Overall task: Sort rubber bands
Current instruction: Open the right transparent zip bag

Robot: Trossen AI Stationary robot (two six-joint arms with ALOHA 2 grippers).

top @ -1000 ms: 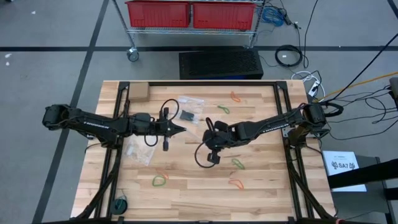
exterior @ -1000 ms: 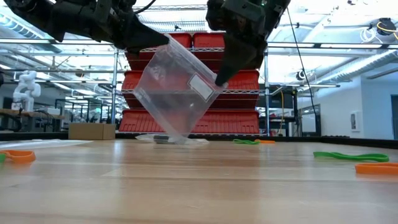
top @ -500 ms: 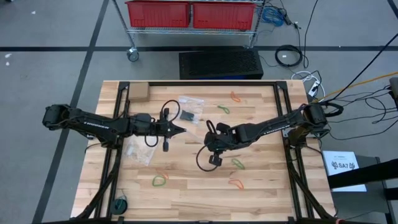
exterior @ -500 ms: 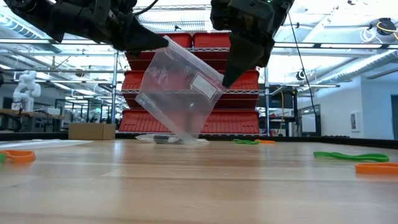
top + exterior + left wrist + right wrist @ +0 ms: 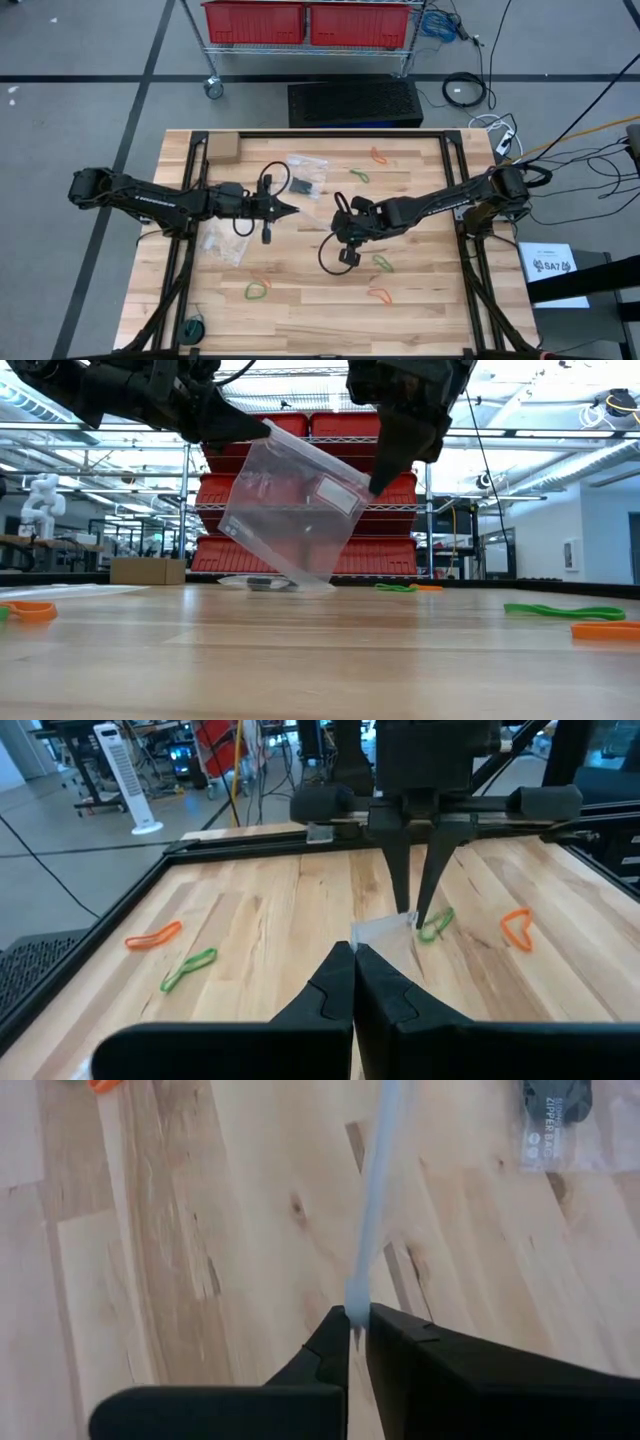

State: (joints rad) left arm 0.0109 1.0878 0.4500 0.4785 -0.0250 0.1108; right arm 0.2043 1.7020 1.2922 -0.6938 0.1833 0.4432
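Both grippers are pinching one clear plastic zip bag [image 5: 290, 510] between them, holding it above the wooden table [image 5: 430, 310], its lower corner close to the boards in the low view. On my left, the left gripper [image 5: 290, 208] has its fingers pressed together on one top corner of the bag. To its right, the right gripper [image 5: 343, 222] has its fingers clamped on the opposite edge, and from the right wrist I see the bag's thin edge [image 5: 375, 1200] rising out of the closed tips.

Loose rubber bands lie around on the table: a green one [image 5: 257, 291] and an orange one [image 5: 261, 279] near the front left, a green one [image 5: 360, 176] and an orange one [image 5: 378, 156] toward the back, then a green one [image 5: 382, 263] and an orange one [image 5: 379, 295] front right of the right gripper. Another clear bag [image 5: 222, 243] lies flat under the left arm, and one more bag with dark contents [image 5: 304, 175] lies behind the grippers.
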